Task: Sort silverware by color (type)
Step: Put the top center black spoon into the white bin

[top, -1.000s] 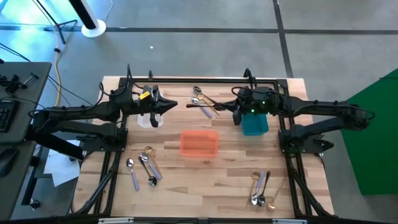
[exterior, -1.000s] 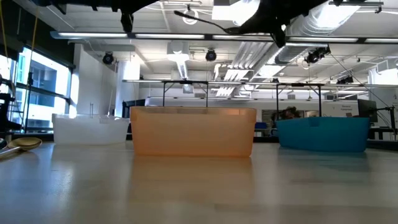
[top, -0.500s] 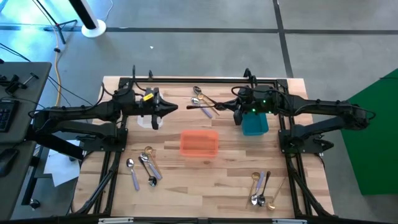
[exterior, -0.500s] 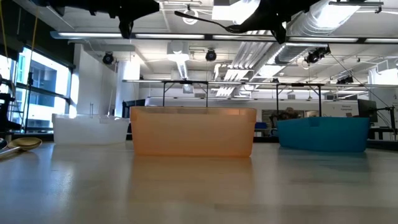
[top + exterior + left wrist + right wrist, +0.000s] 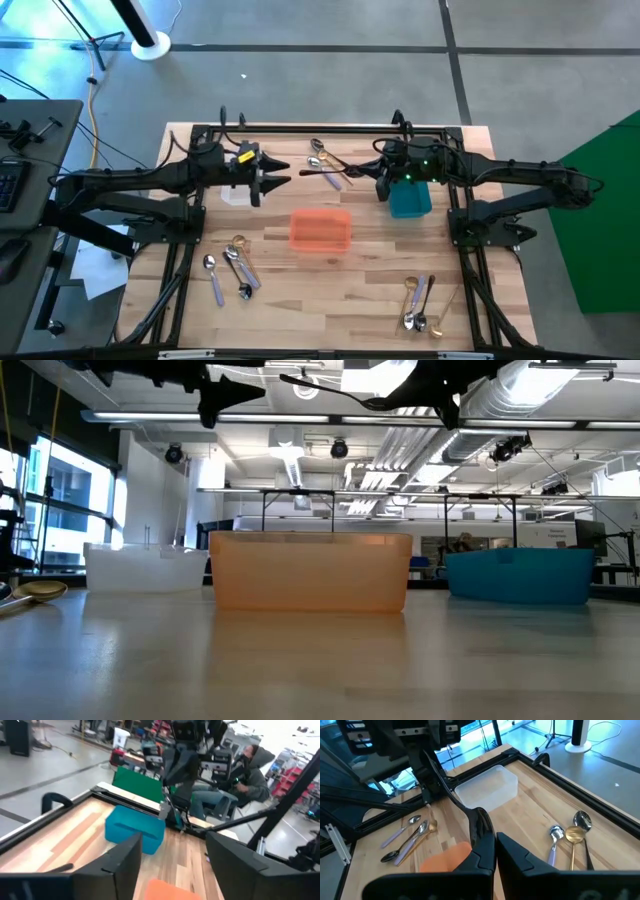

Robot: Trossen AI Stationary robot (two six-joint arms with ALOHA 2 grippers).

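Observation:
My right gripper [image 5: 381, 185] hangs beside the teal bin [image 5: 408, 198], shut on a black spoon [image 5: 445, 785] whose handle reaches toward the table's left [image 5: 330, 392]. My left gripper [image 5: 287, 172] stands open and empty just right of the clear bin [image 5: 235, 192], high above the table [image 5: 235, 388]. Loose silverware lies flat in three groups. One is at the far middle [image 5: 322, 156], one at the near left [image 5: 232, 266] and one at the near right [image 5: 420, 302]. The orange bin [image 5: 320, 230] sits mid-table. My right gripper pinches the black spoon between its two fingers at the wide bowl end [image 5: 479, 822]. The handle [image 5: 427, 762] sticks out past the fingertips, along the fingers, toward the table's left. The spoon is roughly level and lifted well clear of the table.
A black frame [image 5: 300, 128] runs along the table's far and side edges. A seated person [image 5: 245, 775] shows beyond the table in the left wrist view. Bare wood lies near the front, between the two near groups of spoons [image 5: 330, 300].
My left gripper has hardly moved and is still just beside the clear bin. Its fingers have opened from shut. My right gripper and the black spoon have kept still.

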